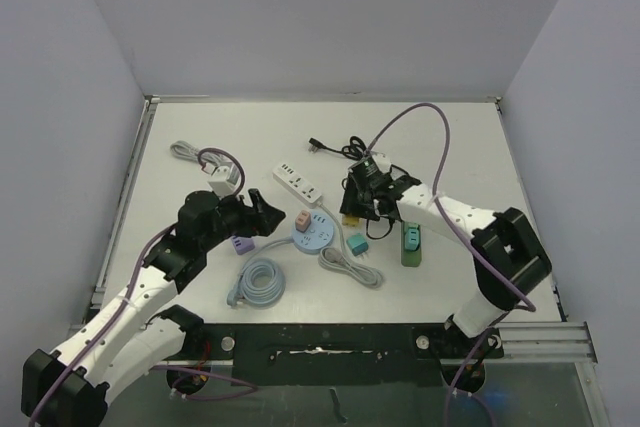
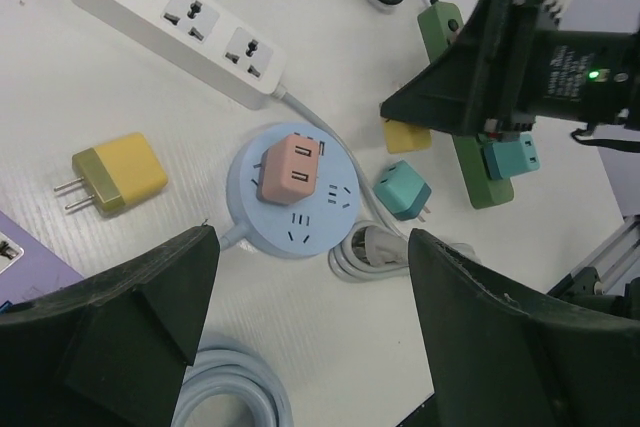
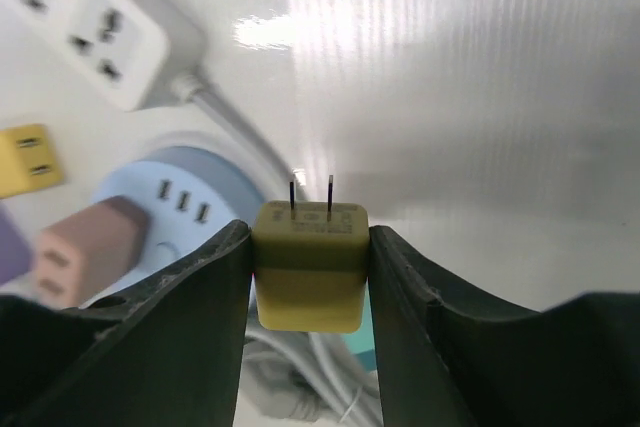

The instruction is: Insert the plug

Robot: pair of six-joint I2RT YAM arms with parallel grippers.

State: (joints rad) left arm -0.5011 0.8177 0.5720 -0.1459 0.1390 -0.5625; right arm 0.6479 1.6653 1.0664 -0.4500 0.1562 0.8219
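grasp step, as i read it. the right tool [image 3: 309,237] is clenched on the yellow plug [image 3: 309,282], a finger pressed on each side, prongs pointing away from the wrist. i can't tell if it's off the bench [image 1: 450,147] yet. the left tool [image 2: 310,242] is released, spread wide with nothing between, hovering left of the round blue hub [image 2: 245,172].

next move, my guess: lift, carry the plug toward 9 o'clock to the hub, or 11 o'clock to the white strip [image 3: 85,32]. line the two prongs square with a free two-slot socket, then push straight in. the pink adapter [image 2: 290,169] takes up part of the hub, so aim at a bare socket beside it.

views: only the right wrist view shows the prongs and the finger contact. in the top view the plug is a yellow speck under the tool, at 2 o'clock of the hub. the left wrist view gives the hub's free slots, and a second yellow plug [image 2: 112,179] lying at 9 o'clock of the hub. i can't find that one from the top.
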